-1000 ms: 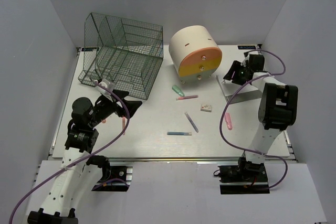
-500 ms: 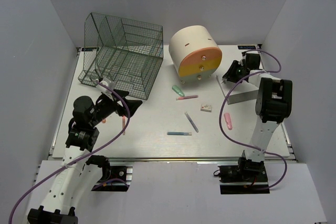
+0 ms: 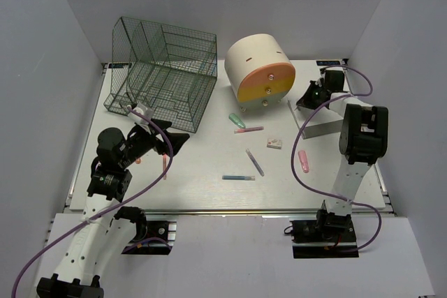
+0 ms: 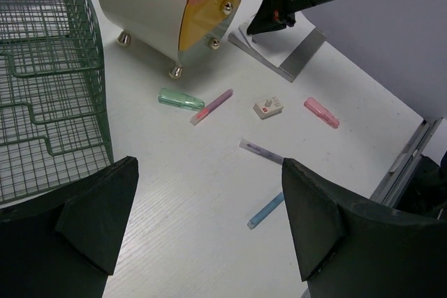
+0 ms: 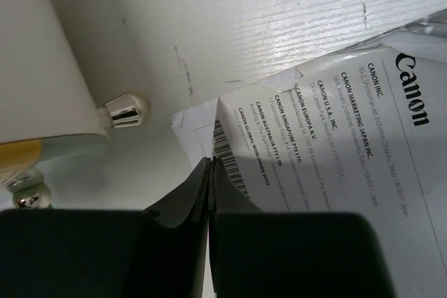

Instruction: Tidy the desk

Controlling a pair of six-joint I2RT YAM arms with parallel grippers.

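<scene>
The white desk (image 3: 202, 193) carries scattered stationery: a green highlighter (image 3: 236, 121), a pink pen (image 3: 249, 130), a white eraser (image 3: 274, 144), a purple pen (image 3: 255, 162), a blue pen (image 3: 238, 177) and a pink highlighter (image 3: 303, 160). My left gripper (image 3: 178, 137) hovers open over the left side, nothing between its jaws (image 4: 209, 221). At the back right, my right gripper (image 3: 307, 99) is shut on the left edge of a white Canon paper booklet (image 5: 335, 137), its tips (image 5: 211, 162) pinched at the barcode corner.
A dark green wire rack (image 3: 164, 71) stands at the back left. The cream drawer unit (image 3: 258, 68) with its orange-yellow front sits just left of the right gripper, one chrome foot (image 5: 126, 108) close by. Another pink pen (image 3: 165, 165) lies by the left arm.
The right gripper's jaws have closed at the booklet's edge, and the arm has shifted slightly to the left. The left arm has barely moved.
</scene>
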